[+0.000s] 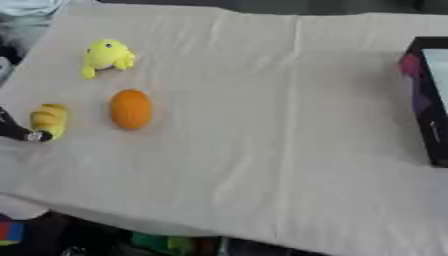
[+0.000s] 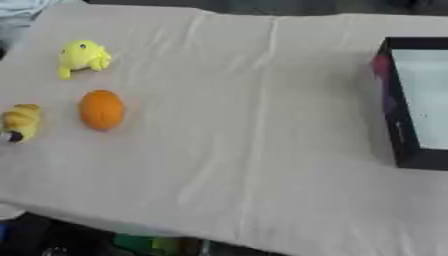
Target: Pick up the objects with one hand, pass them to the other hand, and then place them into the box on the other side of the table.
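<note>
My left hand [image 1: 17, 131] barely in frame at left edge, touching yellow ridged toy [image 1: 50, 119]. Fingers: can't tell if open or curled, only dark tip visible. Orange ball [image 1: 131, 109] just beside toy, yellow plush [image 1: 107, 56] farther back. Black box [image 2: 404, 107] at right side of cloth-covered tabletop [image 1: 262, 125], well apart.

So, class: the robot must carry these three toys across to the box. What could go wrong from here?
1. The left robot hand reaches the yellow toy right at the table's left edge; a nudge could drop it.
2. The round orange might roll.
3. The box lies far across.
</note>
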You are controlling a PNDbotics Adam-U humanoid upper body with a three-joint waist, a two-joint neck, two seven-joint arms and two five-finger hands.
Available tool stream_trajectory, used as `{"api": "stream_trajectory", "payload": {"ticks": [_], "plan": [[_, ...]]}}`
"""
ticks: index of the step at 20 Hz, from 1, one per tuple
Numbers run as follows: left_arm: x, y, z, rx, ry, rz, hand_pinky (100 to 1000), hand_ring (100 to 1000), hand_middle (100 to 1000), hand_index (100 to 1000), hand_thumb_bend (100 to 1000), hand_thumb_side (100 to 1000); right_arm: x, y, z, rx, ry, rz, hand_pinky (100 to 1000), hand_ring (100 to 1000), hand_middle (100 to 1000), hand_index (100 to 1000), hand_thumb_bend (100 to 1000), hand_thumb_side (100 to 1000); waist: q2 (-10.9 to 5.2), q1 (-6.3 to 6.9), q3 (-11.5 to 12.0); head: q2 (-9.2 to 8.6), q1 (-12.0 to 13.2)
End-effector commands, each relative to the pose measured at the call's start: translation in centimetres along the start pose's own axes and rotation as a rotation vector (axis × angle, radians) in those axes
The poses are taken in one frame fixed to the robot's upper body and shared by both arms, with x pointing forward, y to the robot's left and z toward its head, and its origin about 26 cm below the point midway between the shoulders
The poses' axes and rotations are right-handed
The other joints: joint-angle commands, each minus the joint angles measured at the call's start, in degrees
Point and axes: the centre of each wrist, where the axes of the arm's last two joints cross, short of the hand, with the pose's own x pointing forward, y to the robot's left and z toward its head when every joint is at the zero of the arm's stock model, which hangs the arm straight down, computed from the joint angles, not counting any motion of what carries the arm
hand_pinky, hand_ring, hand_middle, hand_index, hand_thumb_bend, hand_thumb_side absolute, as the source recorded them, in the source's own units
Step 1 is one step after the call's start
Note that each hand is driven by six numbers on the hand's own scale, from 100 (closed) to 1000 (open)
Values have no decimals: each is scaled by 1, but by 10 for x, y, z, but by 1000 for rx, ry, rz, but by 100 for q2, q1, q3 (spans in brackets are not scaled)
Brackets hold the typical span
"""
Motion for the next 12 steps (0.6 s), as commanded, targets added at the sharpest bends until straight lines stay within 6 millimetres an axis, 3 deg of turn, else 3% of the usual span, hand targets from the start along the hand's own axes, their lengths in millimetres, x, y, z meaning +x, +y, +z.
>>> {"api": "stream_trajectory", "payload": {"ticks": [1, 5, 6, 7, 9, 10, 12], "plan": [[-1, 16, 6, 30, -7, 8, 766, 745, 639, 684, 393, 332, 10, -7, -3, -7, -26, 21, 845, 865, 899, 896, 100, 546, -76, 1, 10, -32, 8], [0, 16, 6, 44, 3, 26, 753, 729, 617, 666, 407, 321, 10, -6, -3, -2, -25, 18, 845, 865, 899, 896, 100, 547, -79, 4, 5, -37, 9], [1, 15, 5, 43, 3, 27, 750, 722, 608, 656, 343, 230, 10, -6, -3, -2, -25, 18, 845, 865, 898, 896, 100, 557, -79, 5, 3, -38, 8], [1, 14, 4, 38, 5, 26, 750, 722, 608, 653, 323, 203, 10, -6, -3, -2, -24, 17, 845, 865, 897, 896, 100, 562, -78, 6, 1, -38, 12], [2, 11, 1, 35, 14, 23, 748, 722, 614, 671, 320, 241, 9, -6, -2, -3, -19, 13, 844, 864, 895, 893, 100, 583, -75, 5, -3, -44, 22], [2, 11, 0, 37, 18, 23, 748, 730, 630, 711, 378, 297, 8, -6, -2, -3, -17, 12, 844, 864, 895, 892, 100, 590, -73, 3, -5, -45, 23], [4, 9, -1, 46, 21, 19, 748, 731, 632, 724, 425, 293, 7, -6, -2, -4, -13, 15, 844, 863, 894, 893, 100, 599, -70, 2, -8, -44, 22]]}}
